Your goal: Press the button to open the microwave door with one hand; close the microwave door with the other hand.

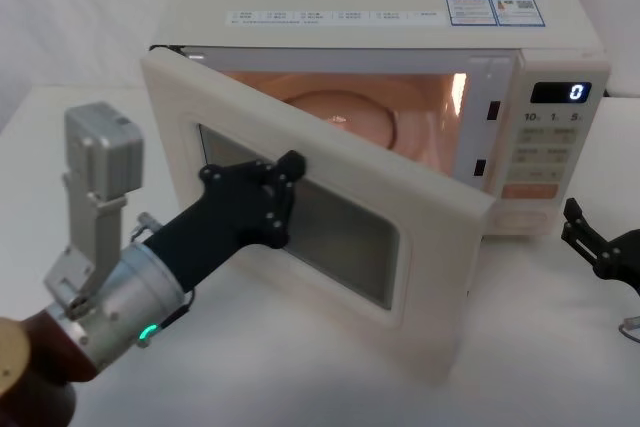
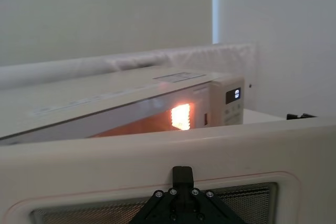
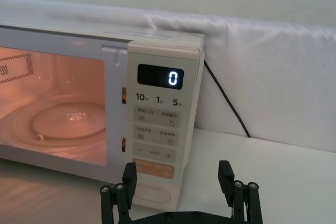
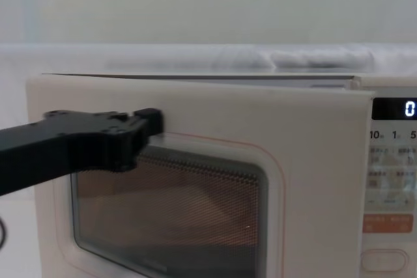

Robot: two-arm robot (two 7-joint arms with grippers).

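Standing straight ahead of me, the microwave point(image 1: 420, 37) glows inside, its cavity lying directly beyond my left pincer point(image 1: 262, 192). Between them swings the microwave door point(image 1: 420, 287), half open, hinged on my left, its long face slanting toward me; my fingertips rest against its window frame, whether spread I cannot tell. Nothing blocks the swing. My right pincer point(image 3: 178, 192), spread, hangs just before the button point(image 3: 151, 194).
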